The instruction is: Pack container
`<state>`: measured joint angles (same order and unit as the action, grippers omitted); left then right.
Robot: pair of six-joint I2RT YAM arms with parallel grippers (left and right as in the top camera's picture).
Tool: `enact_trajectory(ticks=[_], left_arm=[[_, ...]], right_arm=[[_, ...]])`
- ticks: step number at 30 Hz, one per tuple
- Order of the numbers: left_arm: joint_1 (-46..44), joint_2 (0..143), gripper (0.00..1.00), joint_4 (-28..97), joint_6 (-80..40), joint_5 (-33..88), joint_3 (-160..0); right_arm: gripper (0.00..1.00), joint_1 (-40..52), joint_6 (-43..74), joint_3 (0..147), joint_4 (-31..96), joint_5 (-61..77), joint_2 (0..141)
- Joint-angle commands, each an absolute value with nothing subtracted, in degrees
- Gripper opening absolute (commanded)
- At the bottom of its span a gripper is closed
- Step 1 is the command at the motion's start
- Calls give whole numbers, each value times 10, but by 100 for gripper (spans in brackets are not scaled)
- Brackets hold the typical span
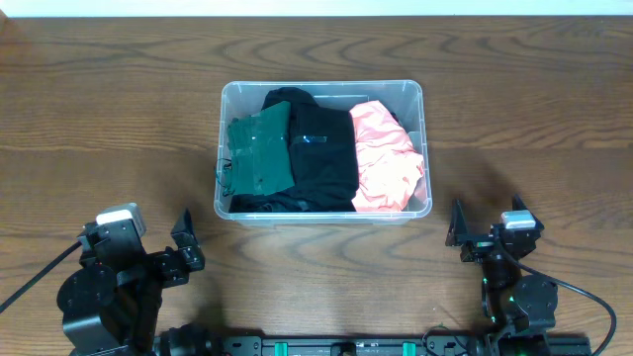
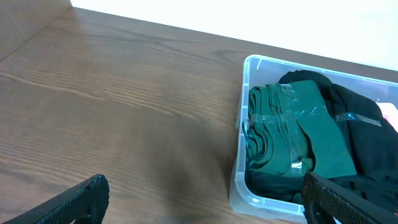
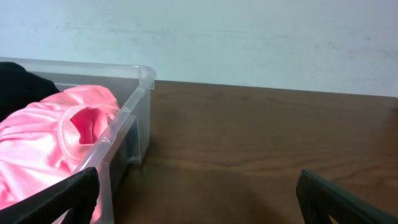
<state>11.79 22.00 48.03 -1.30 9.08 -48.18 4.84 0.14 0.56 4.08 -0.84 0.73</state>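
The clear plastic container (image 1: 423, 119) stands in the middle of the wooden table. It holds a folded green garment (image 1: 260, 153) on the left, a black garment (image 1: 321, 158) in the middle and a pink garment (image 1: 384, 158) on the right. My left gripper (image 1: 186, 245) is open and empty, near the table's front left, apart from the container (image 2: 239, 155). My right gripper (image 1: 457, 233) is open and empty at the front right, beside the container's right wall (image 3: 127, 118). The green garment (image 2: 292, 140) shows in the left wrist view, the pink one (image 3: 43, 143) in the right wrist view.
The bare wooden table (image 1: 119, 119) surrounds the container on all sides. A pale wall (image 3: 249, 37) lies beyond the table's far edge. Both arm bases sit at the front edge.
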Motion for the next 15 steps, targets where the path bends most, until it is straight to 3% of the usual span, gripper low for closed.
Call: enact_trajectory(ticks=[1, 15], left_arm=[[119, 220, 98, 479, -14, 99, -481], [99, 192, 98, 483, 15, 57, -463]], right_arm=[[99, 53, -7, 3, 42, -4, 4], [99, 53, -7, 3, 42, -4, 4]])
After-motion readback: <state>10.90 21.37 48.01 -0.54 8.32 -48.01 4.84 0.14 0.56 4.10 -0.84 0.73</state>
